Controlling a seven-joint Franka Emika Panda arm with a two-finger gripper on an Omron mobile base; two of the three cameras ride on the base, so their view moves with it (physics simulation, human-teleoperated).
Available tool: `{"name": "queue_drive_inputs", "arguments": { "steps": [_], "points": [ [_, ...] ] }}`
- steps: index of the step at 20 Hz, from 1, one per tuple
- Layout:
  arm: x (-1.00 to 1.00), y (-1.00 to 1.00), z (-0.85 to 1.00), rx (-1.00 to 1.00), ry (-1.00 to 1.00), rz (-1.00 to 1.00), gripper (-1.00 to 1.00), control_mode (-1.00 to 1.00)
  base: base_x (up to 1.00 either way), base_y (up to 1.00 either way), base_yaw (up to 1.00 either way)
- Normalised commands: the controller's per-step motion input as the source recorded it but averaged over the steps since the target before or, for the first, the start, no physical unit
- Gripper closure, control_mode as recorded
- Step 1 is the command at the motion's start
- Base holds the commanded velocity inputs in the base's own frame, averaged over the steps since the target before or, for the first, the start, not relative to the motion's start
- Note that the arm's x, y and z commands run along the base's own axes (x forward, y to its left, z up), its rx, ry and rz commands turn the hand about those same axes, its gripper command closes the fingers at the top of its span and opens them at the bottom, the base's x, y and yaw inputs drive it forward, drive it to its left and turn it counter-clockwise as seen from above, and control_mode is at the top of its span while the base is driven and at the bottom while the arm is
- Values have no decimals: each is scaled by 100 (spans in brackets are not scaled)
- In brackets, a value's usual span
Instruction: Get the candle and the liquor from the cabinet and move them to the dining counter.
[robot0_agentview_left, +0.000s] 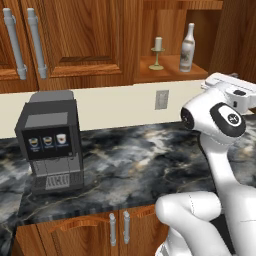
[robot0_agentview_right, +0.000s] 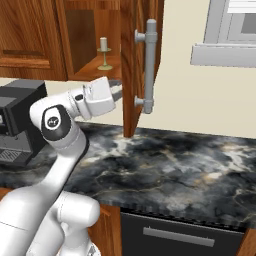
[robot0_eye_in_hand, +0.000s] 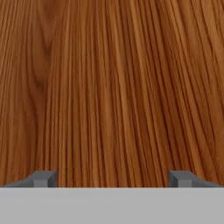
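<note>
While the jaws stand spread and empty against the open cabinet (robot0_agentview_right: 135, 60) door, the candle (robot0_agentview_left: 157, 52) and the liquor (robot0_agentview_left: 187, 48) stand upright, apart, on its shelf. Glass looks slippery and breakable: grip the bottle's body. Candle seems light, tippy: take its holder stem.
</note>
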Motion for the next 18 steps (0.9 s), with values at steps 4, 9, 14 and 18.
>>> {"name": "queue_drive_inputs", "arguments": {
  "steps": [4,9,14,18],
  "points": [
    [0,59,2,1,7,30,-100,-100,0,0,0],
    [0,36,13,7,15,37,-100,-100,0,0,0],
    [2,17,21,10,15,36,-100,-100,0,0,0],
    [7,29,33,15,21,31,-100,-100,0,0,0]
  ]
}}
